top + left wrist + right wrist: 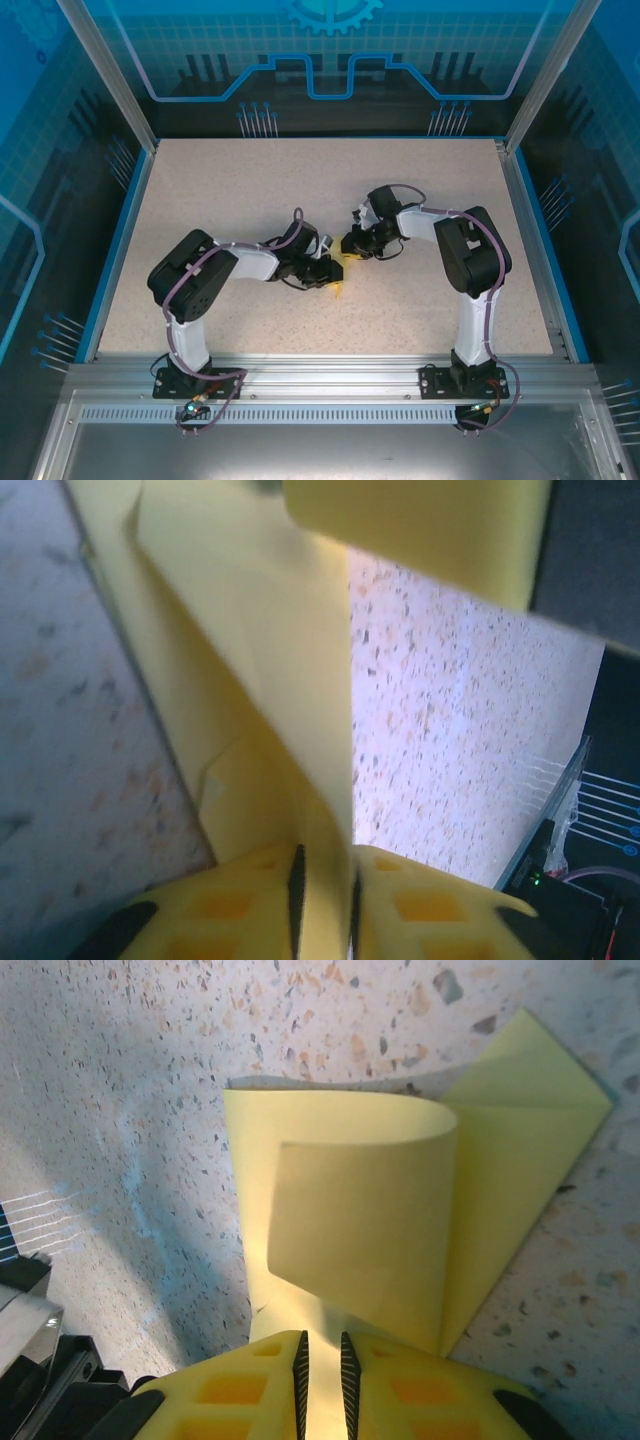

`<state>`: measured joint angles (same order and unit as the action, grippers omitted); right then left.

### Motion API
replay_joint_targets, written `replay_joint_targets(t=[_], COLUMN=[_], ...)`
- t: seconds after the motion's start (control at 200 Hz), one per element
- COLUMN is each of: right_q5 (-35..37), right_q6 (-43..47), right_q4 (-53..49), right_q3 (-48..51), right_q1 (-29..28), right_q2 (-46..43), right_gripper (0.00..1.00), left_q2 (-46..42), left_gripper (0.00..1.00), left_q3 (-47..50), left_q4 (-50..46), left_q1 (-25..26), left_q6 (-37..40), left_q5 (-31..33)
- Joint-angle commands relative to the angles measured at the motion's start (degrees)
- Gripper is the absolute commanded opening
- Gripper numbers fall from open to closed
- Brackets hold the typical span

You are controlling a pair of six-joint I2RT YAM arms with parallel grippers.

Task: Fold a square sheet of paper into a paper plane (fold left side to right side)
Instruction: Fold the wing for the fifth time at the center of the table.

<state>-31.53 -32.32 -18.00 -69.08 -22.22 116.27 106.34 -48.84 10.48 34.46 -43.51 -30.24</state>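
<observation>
The square sheet of paper (340,288) is bright yellow and lies mid-table between the two arms, mostly hidden under them in the top view. In the right wrist view the paper (360,1230) curls over itself in a loose roll, with one corner flat on the table at the upper right. My right gripper (322,1380) is part open around its near edge. In the left wrist view a raised fold of the paper (250,630) runs into my left gripper (325,895), which is part open around it. From above, the left gripper (335,272) and right gripper (350,245) nearly touch.
The speckled beige tabletop (250,200) has a blue rim (120,240) on the left, right and far sides. Aluminium frame posts (105,75) rise at the far corners. A blurred yellow block (420,530) hangs close above the paper in the left wrist view.
</observation>
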Motion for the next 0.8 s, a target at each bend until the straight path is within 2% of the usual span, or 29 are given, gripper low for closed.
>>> replay_joint_targets(t=[0.0,0.205,0.52,0.795], right_q5=[3.23,3.32,3.28,3.38], right_q6=[0.76,0.76,0.75,0.85], right_q4=[-2.96,-3.01,-2.92,-3.09], right_q3=[1.12,1.14,1.31,1.14], right_q1=[-1.29,-1.32,-1.23,-1.25], right_q2=[3.26,3.26,3.17,3.35], right_gripper=[0.20,0.20,0.20,0.20], left_q2=[-6.13,-12.04,-2.81,-0.44], left_gripper=[0.29,0.30,0.30,0.30], left_q3=[2.59,2.72,-6.70,-6.58], left_q4=[-2.79,-5.35,-6.95,-8.52], left_q1=[0.58,0.86,3.15,3.19], left_q6=[1.04,2.80,5.14,5.63], left_q5=[0.47,-0.41,-1.58,0.26])
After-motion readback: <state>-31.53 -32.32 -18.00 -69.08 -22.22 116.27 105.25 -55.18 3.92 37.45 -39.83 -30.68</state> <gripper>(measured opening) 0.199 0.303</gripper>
